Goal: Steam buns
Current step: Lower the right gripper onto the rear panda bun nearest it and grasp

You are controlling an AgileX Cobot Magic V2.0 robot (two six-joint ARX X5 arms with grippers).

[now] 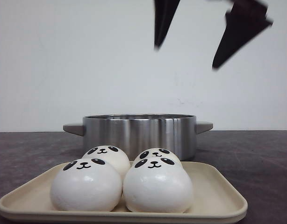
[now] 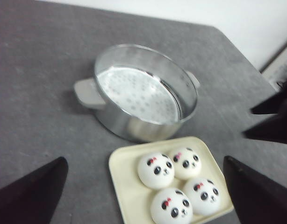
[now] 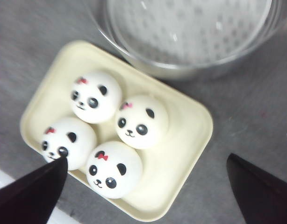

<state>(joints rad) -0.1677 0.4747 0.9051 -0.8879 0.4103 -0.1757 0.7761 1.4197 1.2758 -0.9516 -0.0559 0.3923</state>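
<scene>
Four buns (image 1: 120, 179) crowd together; the steamer pot (image 2: 143, 93) stands open-topped.

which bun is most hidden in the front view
The back right bun: only its face peeks over the front right bun. The back left bun shows more of its side, and the front left bun is in full view.

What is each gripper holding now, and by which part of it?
Nothing is held. The left gripper and the right gripper are both open in the air, and all four buns lie untouched on the tray.
</scene>
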